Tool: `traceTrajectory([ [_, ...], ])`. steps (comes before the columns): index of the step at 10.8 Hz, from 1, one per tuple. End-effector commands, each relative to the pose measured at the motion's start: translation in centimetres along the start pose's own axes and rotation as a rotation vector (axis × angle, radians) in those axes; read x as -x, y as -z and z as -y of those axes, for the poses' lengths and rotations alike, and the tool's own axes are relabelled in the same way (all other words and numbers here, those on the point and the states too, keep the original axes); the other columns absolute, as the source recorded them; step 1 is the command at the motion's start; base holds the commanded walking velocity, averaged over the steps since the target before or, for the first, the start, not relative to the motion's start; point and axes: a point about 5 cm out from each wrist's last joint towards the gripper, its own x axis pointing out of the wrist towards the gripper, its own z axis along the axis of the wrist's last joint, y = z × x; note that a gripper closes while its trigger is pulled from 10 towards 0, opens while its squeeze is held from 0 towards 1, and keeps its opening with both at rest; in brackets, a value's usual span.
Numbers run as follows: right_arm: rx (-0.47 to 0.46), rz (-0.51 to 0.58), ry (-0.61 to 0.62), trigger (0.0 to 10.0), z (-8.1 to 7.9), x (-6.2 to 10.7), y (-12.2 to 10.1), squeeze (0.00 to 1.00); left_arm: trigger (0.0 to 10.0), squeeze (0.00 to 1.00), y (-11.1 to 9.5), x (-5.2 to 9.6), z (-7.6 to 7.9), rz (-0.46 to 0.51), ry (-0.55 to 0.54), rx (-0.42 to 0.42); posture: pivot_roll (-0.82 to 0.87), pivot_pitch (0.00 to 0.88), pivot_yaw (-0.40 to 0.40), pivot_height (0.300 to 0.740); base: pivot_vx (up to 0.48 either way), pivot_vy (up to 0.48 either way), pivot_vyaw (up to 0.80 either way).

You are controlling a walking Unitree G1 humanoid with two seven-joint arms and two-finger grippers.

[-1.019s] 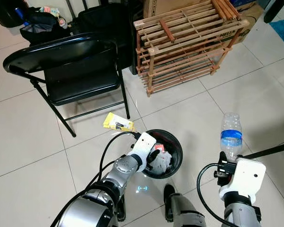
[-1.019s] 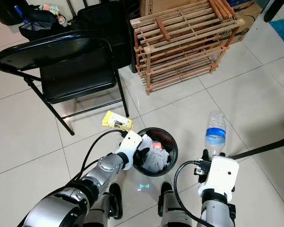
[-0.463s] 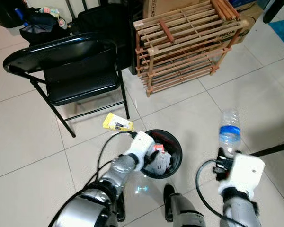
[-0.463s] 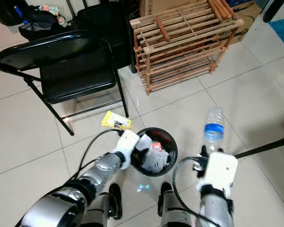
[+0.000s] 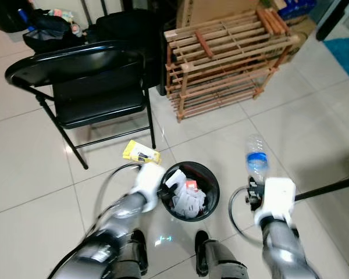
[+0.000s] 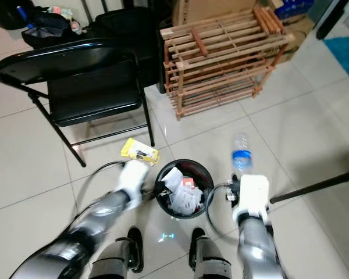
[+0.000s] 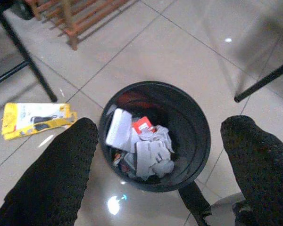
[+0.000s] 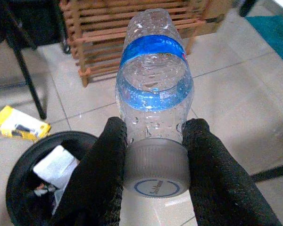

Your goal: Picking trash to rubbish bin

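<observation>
A round black rubbish bin (image 5: pixel 206 200) stands on the tiled floor before my feet, holding crumpled paper and a red scrap. My right gripper (image 8: pixel 154 129) is shut on the capped end of a clear plastic bottle (image 5: pixel 256 161) with a blue label, held tilted just right of the bin and above the floor. At the bin's left rim my left gripper (image 7: pixel 160 126) is open, nothing between its fingers (image 7: pixel 56 179), looking down into the bin (image 7: pixel 193 122). A yellow packet (image 5: pixel 141 153) lies flat on the floor behind the bin, near the chair leg.
A black folding chair (image 5: pixel 87 81) stands at the back left and a wooden slatted rack (image 5: pixel 227 52) at the back right. Dark bags (image 5: pixel 43 29) sit behind the chair. A dark pole (image 5: pixel 331 186) crosses the floor at the right. My feet (image 5: pixel 203 258) are on the near side of the bin.
The view has shifted slightly. My right gripper has carried the bottle left, closer to the bin. My left gripper has drawn back from over the bin to its left rim.
</observation>
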Motion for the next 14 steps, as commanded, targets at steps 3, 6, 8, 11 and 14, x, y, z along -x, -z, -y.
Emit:
traceTrajectory([
  [3,0.044,-0.082,-0.097,10.0,-0.5,-2.5,2.2,0.00,10.0,1.00,1.0,2.8,-0.8,-0.011,0.082,0.000,0.19,0.305,-0.060,0.740,0.000,0.000,0.00],
  [6,0.108,-0.133,-0.197,10.0,-1.8,-4.9,3.4,0.00,10.0,1.00,0.6,6.1,-0.6,-0.069,0.227,-0.037,0.26,0.320,-0.066,0.740,0.000,0.000,0.00],
  [8,0.105,-0.176,-0.218,10.0,-2.1,-5.6,4.2,0.00,10.0,0.44,0.6,7.2,-1.3,-0.129,0.230,-0.034,0.28,0.327,-0.060,0.740,0.000,0.000,0.00],
  [11,0.099,-0.206,-0.236,10.0,-3.3,-6.3,4.7,0.00,10.0,0.00,2.3,10.5,-2.1,-0.305,0.227,-0.047,0.32,0.358,-0.033,0.740,0.000,0.000,0.00],
  [14,0.106,-0.232,-0.258,10.0,-4.5,-6.4,5.1,0.00,10.0,0.00,3.0,12.1,-2.8,-0.380,0.225,-0.045,0.36,0.370,-0.019,0.740,0.000,0.000,0.00],
])
